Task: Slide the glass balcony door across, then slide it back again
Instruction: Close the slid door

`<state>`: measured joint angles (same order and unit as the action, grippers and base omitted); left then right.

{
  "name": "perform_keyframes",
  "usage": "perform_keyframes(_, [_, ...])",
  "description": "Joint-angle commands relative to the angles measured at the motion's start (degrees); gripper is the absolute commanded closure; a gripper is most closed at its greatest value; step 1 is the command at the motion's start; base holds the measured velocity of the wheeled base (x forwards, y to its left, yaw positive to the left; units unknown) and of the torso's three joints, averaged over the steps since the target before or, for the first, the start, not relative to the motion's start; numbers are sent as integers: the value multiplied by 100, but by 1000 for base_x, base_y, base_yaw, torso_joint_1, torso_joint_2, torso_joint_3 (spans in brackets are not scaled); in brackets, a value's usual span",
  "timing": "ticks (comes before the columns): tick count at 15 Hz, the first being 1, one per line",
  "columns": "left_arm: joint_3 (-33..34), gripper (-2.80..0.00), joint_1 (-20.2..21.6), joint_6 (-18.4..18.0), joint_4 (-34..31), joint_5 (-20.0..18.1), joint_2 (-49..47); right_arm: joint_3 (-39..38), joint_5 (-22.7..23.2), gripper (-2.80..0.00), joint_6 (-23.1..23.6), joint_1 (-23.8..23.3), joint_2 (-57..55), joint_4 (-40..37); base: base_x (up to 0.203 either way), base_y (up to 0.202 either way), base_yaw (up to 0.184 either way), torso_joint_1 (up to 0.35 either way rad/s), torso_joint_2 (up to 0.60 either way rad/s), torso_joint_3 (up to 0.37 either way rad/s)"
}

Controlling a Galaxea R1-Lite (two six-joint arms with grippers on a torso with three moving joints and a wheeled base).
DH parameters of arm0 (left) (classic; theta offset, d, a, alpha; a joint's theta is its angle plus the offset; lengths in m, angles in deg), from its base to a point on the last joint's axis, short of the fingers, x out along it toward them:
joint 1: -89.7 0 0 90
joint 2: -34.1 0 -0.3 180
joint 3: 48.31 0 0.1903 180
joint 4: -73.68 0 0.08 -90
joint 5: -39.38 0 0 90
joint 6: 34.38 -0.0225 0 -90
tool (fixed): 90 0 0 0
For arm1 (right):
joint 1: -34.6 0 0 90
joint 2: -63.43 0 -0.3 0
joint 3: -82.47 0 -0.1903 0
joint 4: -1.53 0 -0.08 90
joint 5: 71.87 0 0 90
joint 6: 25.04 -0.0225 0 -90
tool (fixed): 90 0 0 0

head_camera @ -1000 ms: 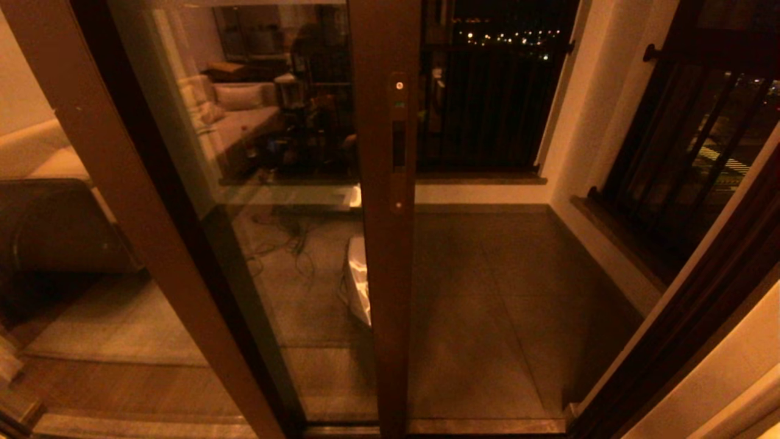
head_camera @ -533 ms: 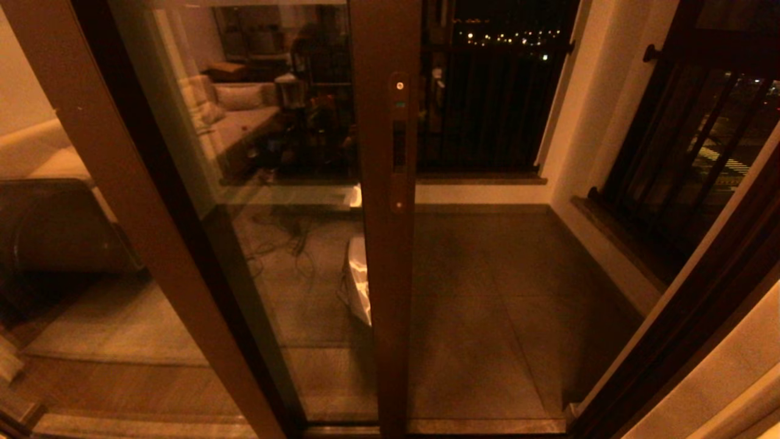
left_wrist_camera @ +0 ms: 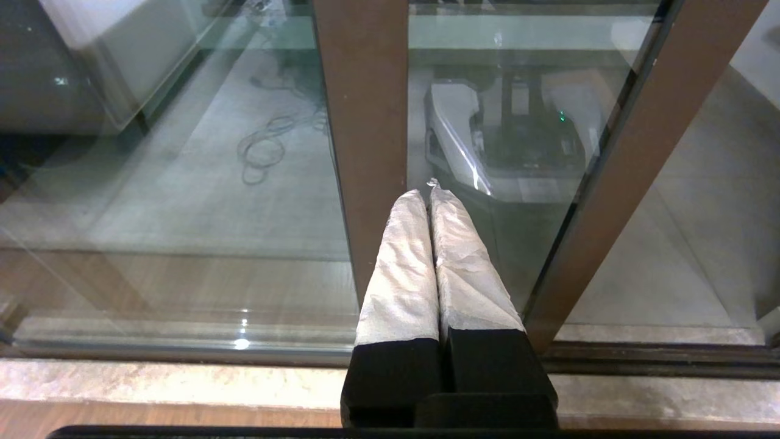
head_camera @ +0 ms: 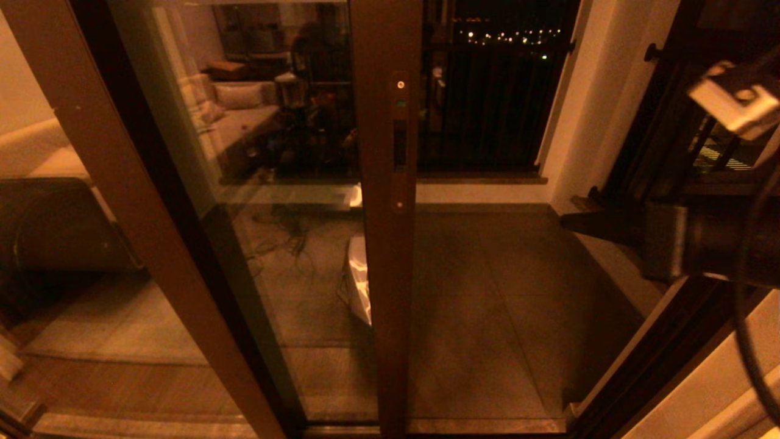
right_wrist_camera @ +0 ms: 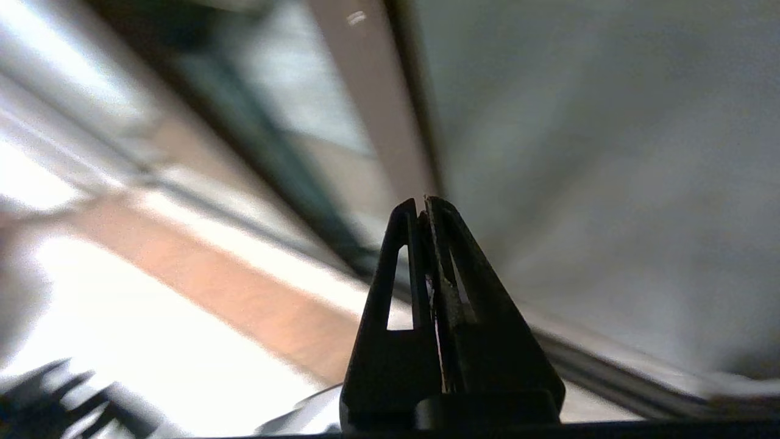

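As the clenched right claw (head_camera: pixel 570 221) hung right of the door (head_camera: pixel 390 244), hooking the handle (head_camera: pixel 399 143) squarely seemed wise; left claw (left_wrist_camera: pixel 429 195) clenched.

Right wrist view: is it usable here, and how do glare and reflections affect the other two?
Right wrist view: background smeared by motion, only the shut right gripper sharp. Head view: dim; the glass balcony door mirrors the room, handle readable, right arm dark at the edge. Left wrist view: bright, sharp; shut left gripper; glass reflects the robot's base.
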<state>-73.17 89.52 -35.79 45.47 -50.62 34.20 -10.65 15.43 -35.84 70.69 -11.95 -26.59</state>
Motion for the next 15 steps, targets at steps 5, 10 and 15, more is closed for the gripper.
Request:
perform_keyframes(5, [-1,0,1,0,-2,0,-1,2077,-2282,0,242,1044,-1845,-244,0,0,0,0,0,0])
perform_keyframes(10, [-1,0,1,0,-5,0,-1,2495,-2692,0,227,1375,-2329,-241,0,0,0,0,0,0])
perform_keyframes(15, [-1,0,1,0,1,0,-1,3337,-2805,0,203,1375,-3186,-219,0,0,0,0,0,0])
